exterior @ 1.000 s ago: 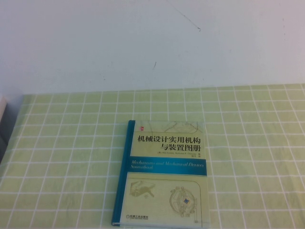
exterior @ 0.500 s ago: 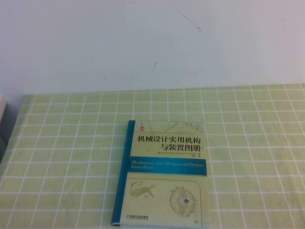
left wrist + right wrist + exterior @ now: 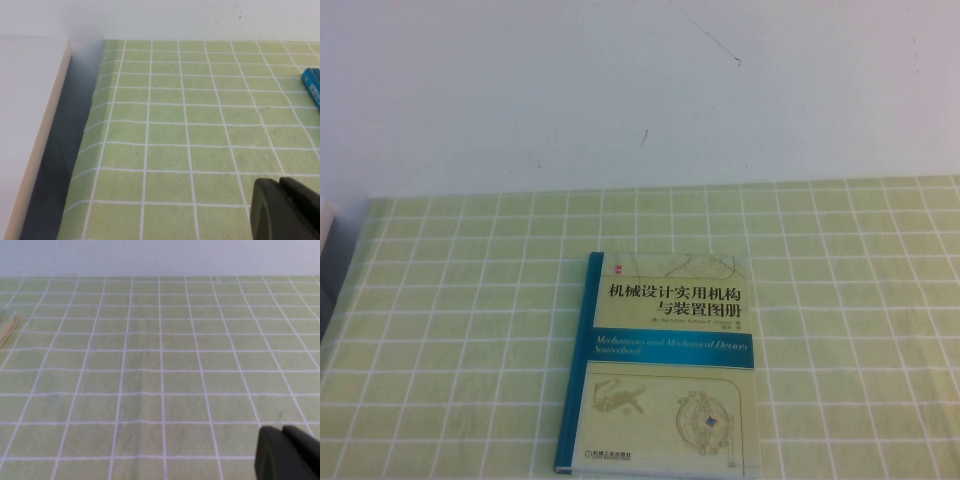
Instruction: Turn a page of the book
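Book (image 3: 660, 365) lay closed and flat on the green checked tablecloth (image 3: 450, 300), at the near middle of the table in the high view, its lower edge running out of frame. We saw no container anywhere on the cloth. We noted a blue spine down the book's left side, a blue band across the middle of the cover, and a pale greenish cover above and below it. Black Chinese title characters sat in the upper half; line drawings of mechanisms filled the lower half. No page showed, the cover being shut over them.

Neither arm appeared in the high view. Left gripper (image 3: 287, 207) showed only as a dark tip low over bare cloth in its wrist view, holding nothing we could see; whether its fingers were parted or closed we could not tell. A blue corner of the book (image 3: 312, 85) showed well apart from it. Right gripper (image 3: 287, 452) likewise showed as a dark tip above bare cloth, gripping nothing visible, its opening impossible to judge.
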Available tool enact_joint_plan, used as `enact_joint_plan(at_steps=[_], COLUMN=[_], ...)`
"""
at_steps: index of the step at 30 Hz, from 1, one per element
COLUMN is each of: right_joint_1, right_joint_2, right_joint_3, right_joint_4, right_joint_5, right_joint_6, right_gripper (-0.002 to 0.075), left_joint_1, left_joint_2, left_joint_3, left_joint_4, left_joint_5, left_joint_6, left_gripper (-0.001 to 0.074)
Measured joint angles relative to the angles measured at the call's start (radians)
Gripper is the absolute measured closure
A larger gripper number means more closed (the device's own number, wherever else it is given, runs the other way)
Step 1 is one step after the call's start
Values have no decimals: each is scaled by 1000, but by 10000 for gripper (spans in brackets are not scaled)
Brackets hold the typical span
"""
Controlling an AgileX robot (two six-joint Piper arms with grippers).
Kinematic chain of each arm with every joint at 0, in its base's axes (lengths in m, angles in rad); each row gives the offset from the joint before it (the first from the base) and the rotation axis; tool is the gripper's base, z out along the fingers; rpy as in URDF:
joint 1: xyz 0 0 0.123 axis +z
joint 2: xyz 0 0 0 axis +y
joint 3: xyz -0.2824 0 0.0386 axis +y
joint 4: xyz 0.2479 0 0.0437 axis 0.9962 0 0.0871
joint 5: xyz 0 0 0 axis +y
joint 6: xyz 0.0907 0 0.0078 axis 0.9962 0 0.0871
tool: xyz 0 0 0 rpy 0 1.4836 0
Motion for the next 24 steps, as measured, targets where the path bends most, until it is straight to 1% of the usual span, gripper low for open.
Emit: enact_joint_plan(at_steps=[24], right_joint_1=[0], right_joint_2=[0], right_joint_3=[0], right_joint_4=[13], right_joint_5=[0], right_joint_6=[0], right_gripper=[729], left_joint_1=[-2], left_joint_2=[0], left_joint_3=[0], left_joint_4=[0], left_joint_5=[2], left_joint_6=[0], left_gripper=[738])
